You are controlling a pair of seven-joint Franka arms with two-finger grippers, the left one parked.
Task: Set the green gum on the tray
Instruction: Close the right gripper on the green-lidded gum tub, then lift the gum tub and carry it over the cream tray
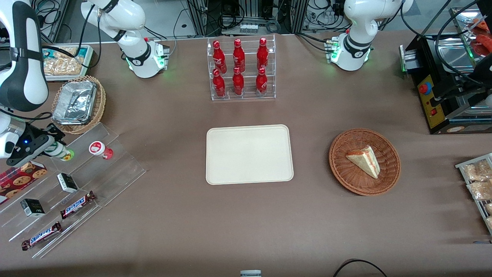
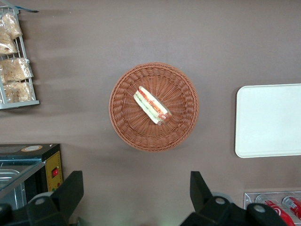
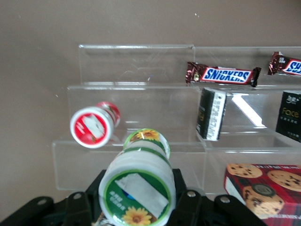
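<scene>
The green gum (image 1: 63,152) is a small bottle with a white lid and a green base, held up over a clear stepped shelf (image 1: 115,169) at the working arm's end of the table. My gripper (image 1: 49,149) is shut on the green gum (image 3: 138,188), its black fingers (image 3: 186,200) pressing the bottle's sides; the lid's green sunflower label faces the wrist camera. A like bottle with a red lid (image 1: 100,149) (image 3: 93,125) stands on a step of the shelf. The cream tray (image 1: 249,154) (image 2: 270,120) lies bare at mid-table, well apart from the gripper.
The shelf also carries two Snickers bars (image 1: 78,204), small black boxes (image 1: 67,182) and a cookie box (image 1: 21,177). A wicker basket of foil trays (image 1: 77,103) stands close by. A rack of red bottles (image 1: 241,69) and a basket with a sandwich (image 1: 364,161) flank the tray.
</scene>
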